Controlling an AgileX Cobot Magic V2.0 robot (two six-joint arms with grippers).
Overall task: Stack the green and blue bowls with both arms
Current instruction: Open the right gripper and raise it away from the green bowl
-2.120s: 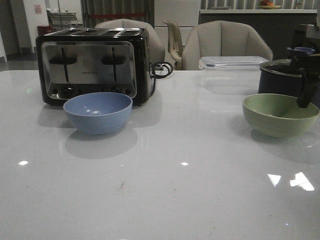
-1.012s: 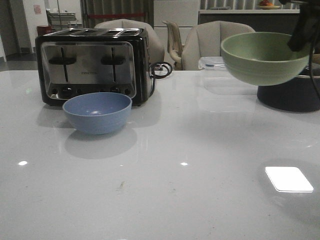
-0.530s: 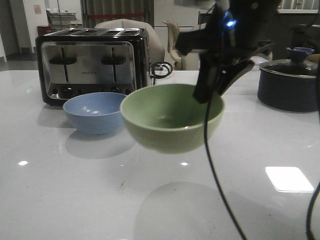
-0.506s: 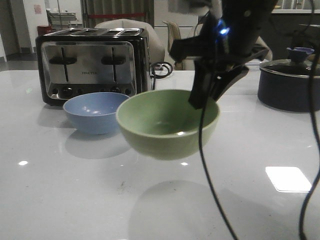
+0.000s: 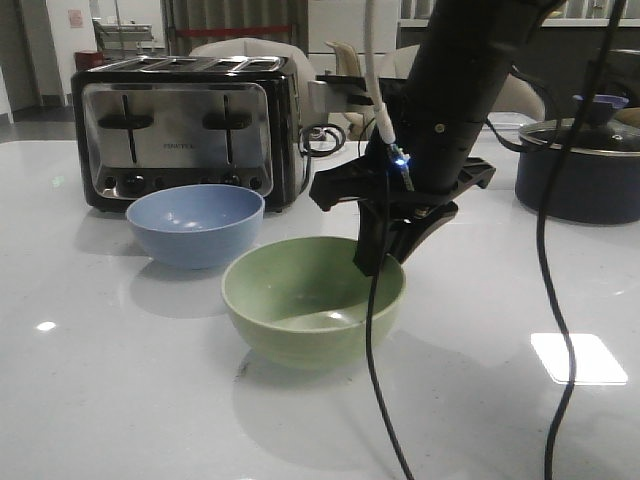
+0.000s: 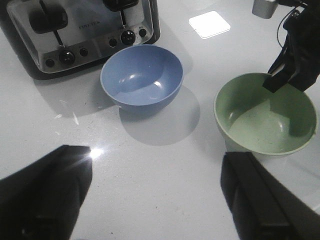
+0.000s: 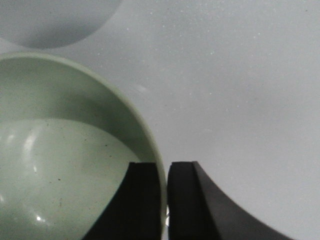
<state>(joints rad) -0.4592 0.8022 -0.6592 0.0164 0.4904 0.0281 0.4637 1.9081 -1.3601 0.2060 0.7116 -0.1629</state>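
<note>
The dusty blue bowl (image 5: 195, 225) stands upright in front of the toaster, empty. The sage green bowl (image 5: 313, 300) sits low at the table's middle, just right of and nearer than the blue one, a small gap between them. My right gripper (image 5: 375, 255) is opening at the green bowl's right rim, one finger inside and one outside (image 7: 166, 200). The left wrist view shows both the blue bowl (image 6: 141, 82) and the green bowl (image 6: 265, 115). My left gripper (image 6: 155, 195) hangs open over bare table in front of them, holding nothing. It is out of the front view.
A black and chrome toaster (image 5: 185, 125) stands behind the blue bowl. A dark lidded pot (image 5: 580, 165) is at the far right. Cables (image 5: 375, 400) hang from the right arm in front of the green bowl. Chairs stand behind the table.
The right gripper lifted the green bowl from the far right, carried it left across the table and lowered it to the surface beside the blue bowl. The blue bowl has not moved.
</note>
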